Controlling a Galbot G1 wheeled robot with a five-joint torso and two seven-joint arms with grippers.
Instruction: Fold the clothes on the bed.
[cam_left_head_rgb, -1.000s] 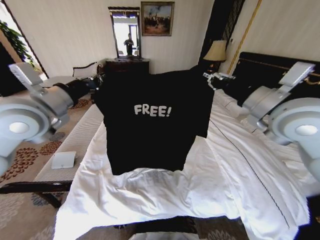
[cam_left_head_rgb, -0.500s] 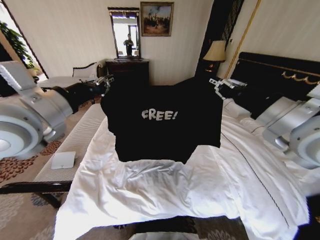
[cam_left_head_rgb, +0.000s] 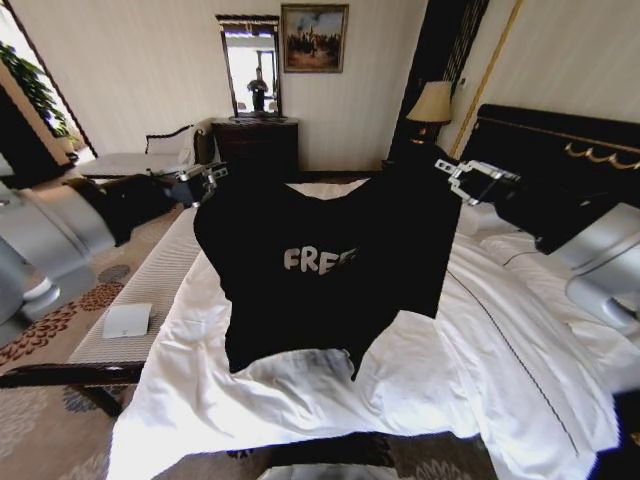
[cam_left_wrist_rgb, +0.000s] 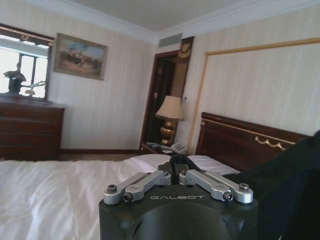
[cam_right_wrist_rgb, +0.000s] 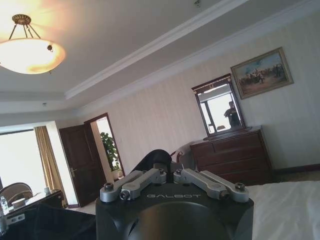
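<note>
Across the middle of the head view lies the bed, its white sheets rumpled, with the dark headboard at the robot's right and a pale ribbed bench along its left side. Above the sheets hangs the black T-shirt, stretched between the two arms by its upper corners; its lower hem trails down to just about touch the bedding, and the white lettering on the chest is partly lost in a fold. At the shirt's left corner the left gripper has its fingers pressed together on the cloth, and the left wrist view shows black fabric pinched at its tip. At the raised right corner, the right gripper likewise pinches the shirt, a dark bunch of cloth between its fingers
</note>
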